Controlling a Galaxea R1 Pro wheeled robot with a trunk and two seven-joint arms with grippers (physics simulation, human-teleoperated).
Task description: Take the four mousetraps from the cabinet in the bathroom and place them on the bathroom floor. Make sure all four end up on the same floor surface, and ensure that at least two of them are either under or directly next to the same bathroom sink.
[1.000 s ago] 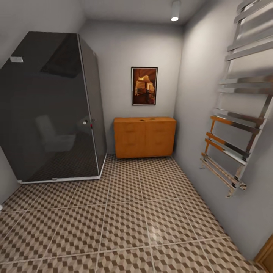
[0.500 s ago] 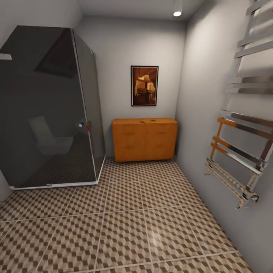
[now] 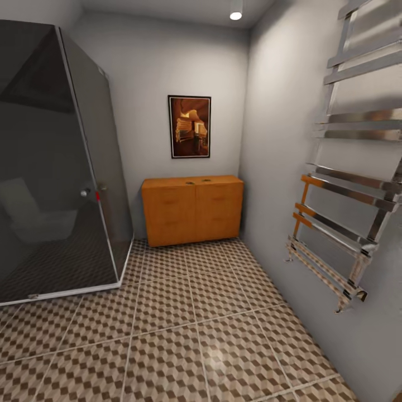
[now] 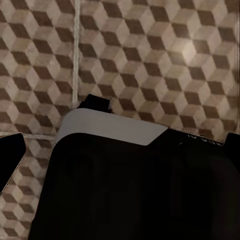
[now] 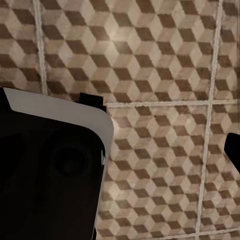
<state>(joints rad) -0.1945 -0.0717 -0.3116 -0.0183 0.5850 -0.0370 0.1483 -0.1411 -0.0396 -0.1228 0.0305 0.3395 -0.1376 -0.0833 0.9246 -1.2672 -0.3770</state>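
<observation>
The orange-brown cabinet (image 3: pixel 192 209) stands against the far wall under a framed picture, its drawer fronts closed. Two small dark marks (image 3: pixel 190 182) lie on its top, too small to identify as mousetraps. The cube-patterned bathroom floor (image 3: pixel 190 335) stretches from me to the cabinet. The sink is out of view. My left gripper (image 4: pixel 120 155) hangs over the floor (image 4: pixel 150 50) with a black fingertip (image 4: pixel 10 155) at each picture edge, open and empty. My right gripper (image 5: pixel 120 145) also hangs open over the floor (image 5: pixel 150 50), one fingertip (image 5: pixel 232 150) visible.
A dark glass shower cabin (image 3: pixel 50 167) fills the left side. A chrome towel rail (image 3: pixel 340 212) juts from the right wall. A tiled lane runs between them to the cabinet. My own dark body with a white panel (image 4: pixel 110 125) sits under both wrist cameras.
The head camera has moved forward and turned, so the cabinet looks larger and has slid left in the picture. The shower cabin now runs off the left edge.
</observation>
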